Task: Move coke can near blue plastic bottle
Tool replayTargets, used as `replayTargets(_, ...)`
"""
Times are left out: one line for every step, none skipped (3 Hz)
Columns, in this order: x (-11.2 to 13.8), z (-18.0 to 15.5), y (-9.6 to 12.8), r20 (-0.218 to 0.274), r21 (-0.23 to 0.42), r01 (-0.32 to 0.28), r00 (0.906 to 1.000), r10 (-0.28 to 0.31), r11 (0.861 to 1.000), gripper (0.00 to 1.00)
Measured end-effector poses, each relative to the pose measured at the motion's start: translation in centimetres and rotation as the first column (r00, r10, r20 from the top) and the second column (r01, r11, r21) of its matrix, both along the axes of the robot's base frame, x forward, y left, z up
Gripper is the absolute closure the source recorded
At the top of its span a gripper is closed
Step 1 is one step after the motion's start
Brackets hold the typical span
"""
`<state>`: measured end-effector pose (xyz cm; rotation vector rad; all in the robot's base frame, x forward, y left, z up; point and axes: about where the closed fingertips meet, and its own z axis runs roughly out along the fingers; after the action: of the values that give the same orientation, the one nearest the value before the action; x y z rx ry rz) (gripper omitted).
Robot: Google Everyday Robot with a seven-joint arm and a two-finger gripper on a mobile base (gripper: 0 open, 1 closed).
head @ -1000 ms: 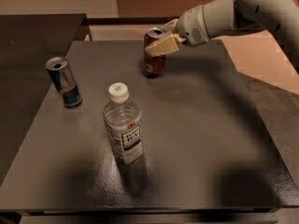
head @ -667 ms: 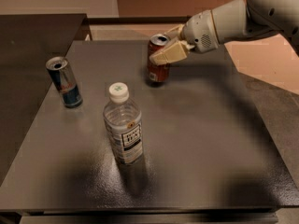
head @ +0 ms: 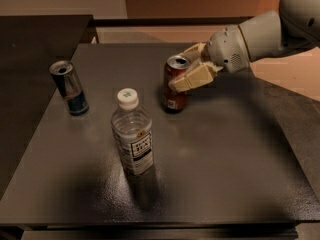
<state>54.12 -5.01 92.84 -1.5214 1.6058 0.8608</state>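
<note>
The red coke can (head: 173, 95) with a silver top stands upright on the dark table (head: 215, 154), right of centre at the back. My gripper (head: 187, 67) reaches in from the right and is shut on the can's upper half; one cream finger (head: 192, 77) lies across its front, the other behind it. The blue plastic bottle (head: 133, 134), clear and ribbed with a white cap, stands upright nearer the front, left of and below the can, with a gap between them.
A slim blue-and-silver energy drink can (head: 69, 88) stands upright near the table's left edge. A darker counter (head: 35, 44) lies at the back left. The white arm (head: 265, 31) spans the upper right. The floor shows at the right.
My gripper has carried the coke can forward across the table, toward the bottle. The bottle and the energy drink can have not moved.
</note>
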Motion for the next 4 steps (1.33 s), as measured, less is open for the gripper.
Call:
replayTargets(-2.9, -0.6, -0.8, -0.004, -0.005, -0.056, 0.9984, 0.056, 0.998, 1.00)
replayTargets(-5.5, -0.7, -1.3, 0.015, 0.002, -0.095, 0.9954, 0.095, 0.995, 1.00)
replayTargets(-7.9, -0.7, -1.6, 0.025, 0.003, -0.131, 0.9911, 0.131, 0.991, 1.00)
replayTargets(-9.4, -0.5, -1.3, 0.023, 0.008, -0.152, 0.9882, 0.152, 0.988, 1.00)
